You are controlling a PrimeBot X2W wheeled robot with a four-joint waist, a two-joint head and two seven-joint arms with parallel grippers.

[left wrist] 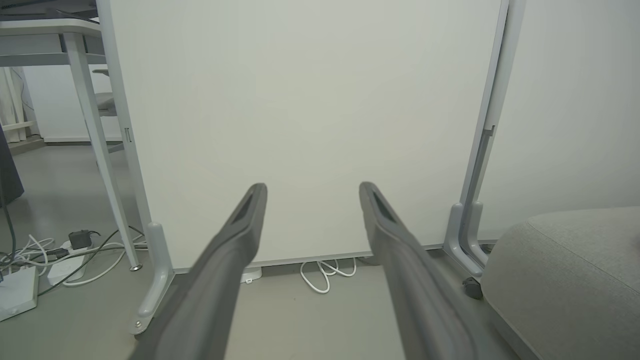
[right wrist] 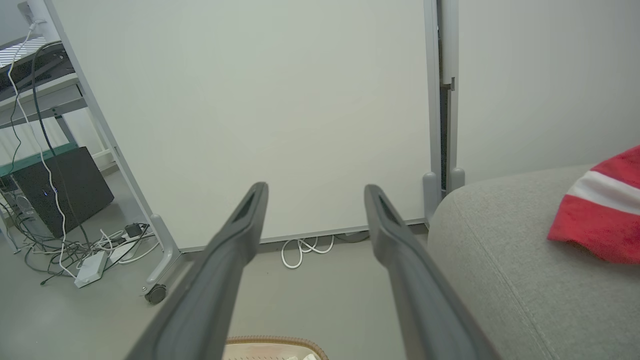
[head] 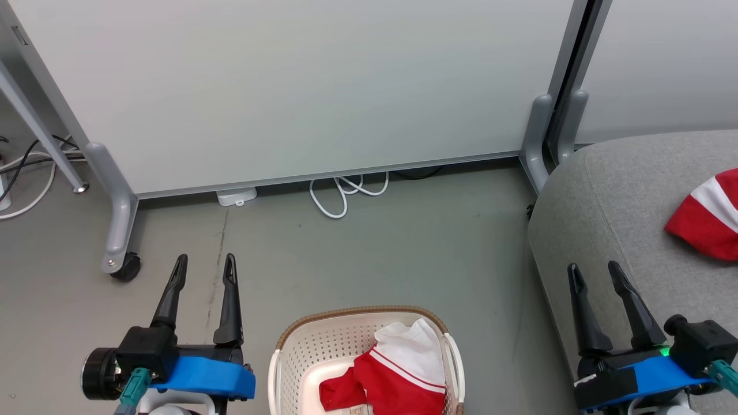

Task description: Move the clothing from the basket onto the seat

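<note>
**Dark fingers (head: 230, 300) spread wide on both arms, nothing held**

I have my left gripper (head: 206, 259) sitting low at the lower left of the head view. It points forward over the grey floor (head: 403, 242) with its jaws apart and empty. From its wrist camera the two long fingers look matt and tapered, with a narrow slot near each tip, and they frame the pale partition panel (left wrist: 300, 100). My right gripper (head: 594, 266) mirrors that pose at the lower right, equally parted with nothing between the fingers. In the head view it overlaps the rounded corner of the seat (head: 605, 190), while its own camera shows the seat just off to the right. Each wrist has a blue band behind a black housing.

On the floor between the two grippers stands the basket (head: 357, 313), made of cream perforated plastic with rounded corners and a brown woven-look rim. A red garment (head: 398, 380) lies crumpled inside it. The cloth is soft, with thin white stripes and a white panel bunched at the top. A second garment (head: 709, 216), red with a broad white stripe, lies on the seat and is cut off by the right edge. The seat is grey woven upholstery with a seam line running along it. A looped white cable (head: 346, 193) lies under the panel's lower edge.
</note>
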